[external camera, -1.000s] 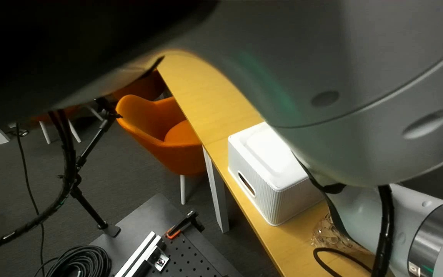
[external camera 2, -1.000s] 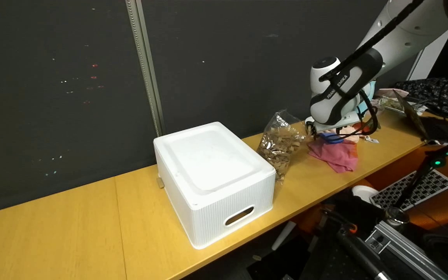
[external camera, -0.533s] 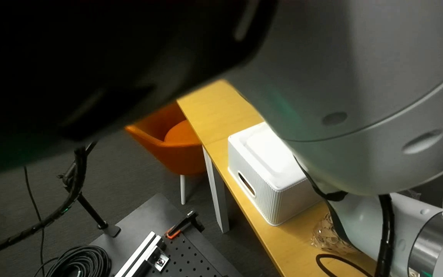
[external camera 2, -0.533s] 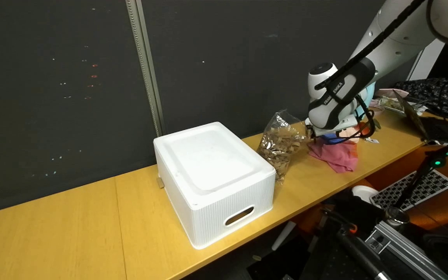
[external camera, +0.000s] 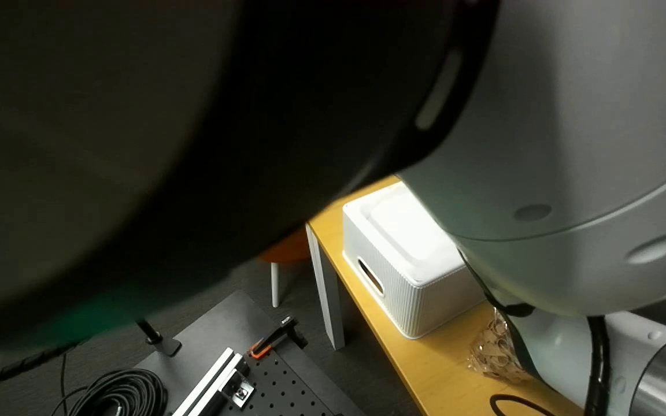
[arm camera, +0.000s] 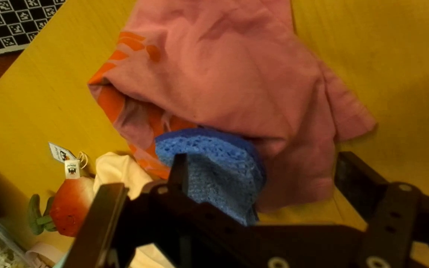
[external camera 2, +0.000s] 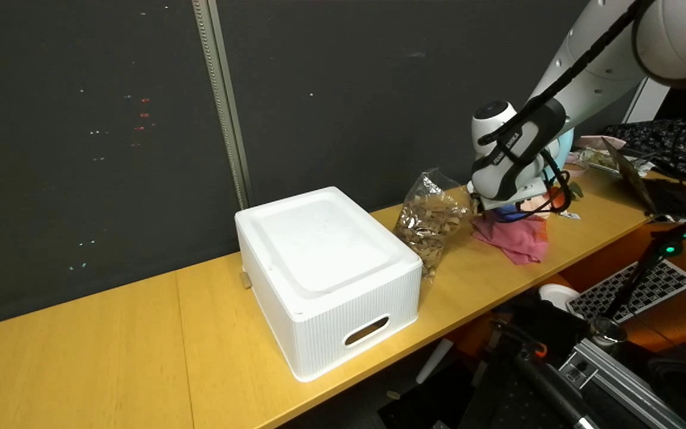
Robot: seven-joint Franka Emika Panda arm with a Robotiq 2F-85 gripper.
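Observation:
My gripper (arm camera: 262, 160) is open, its two black fingers wide apart in the wrist view. A blue sponge (arm camera: 222, 150) with a darker blue layer stands between the fingers, close to the left one; whether they touch I cannot tell. The sponge rests against a crumpled pink cloth (arm camera: 229, 74) with orange print. The cloth also shows in an exterior view (external camera 2: 513, 238) below the hand, with a bit of the sponge (external camera 2: 504, 210). A cream cloth (arm camera: 117, 169) and a red plush toy (arm camera: 71, 208) with green leaves and a tag lie left of the gripper. The fingers are hidden in one exterior view.
A white ribbed box (external camera 2: 331, 244) stands on the wooden table (external camera 2: 81, 369). A clear bag of brown pieces (external camera 2: 429, 226) stands between box and hand. A dark wall panel (external camera 2: 349, 107) runs behind. A laptop (external camera 2: 670, 185) lies farther right. The arm blocks much of an exterior view (external camera: 570, 144).
The arm has come down and the hand is slightly lower and farther left in an exterior view. Arm links now cover more of the view with the orange chair. The objects have not visibly moved.

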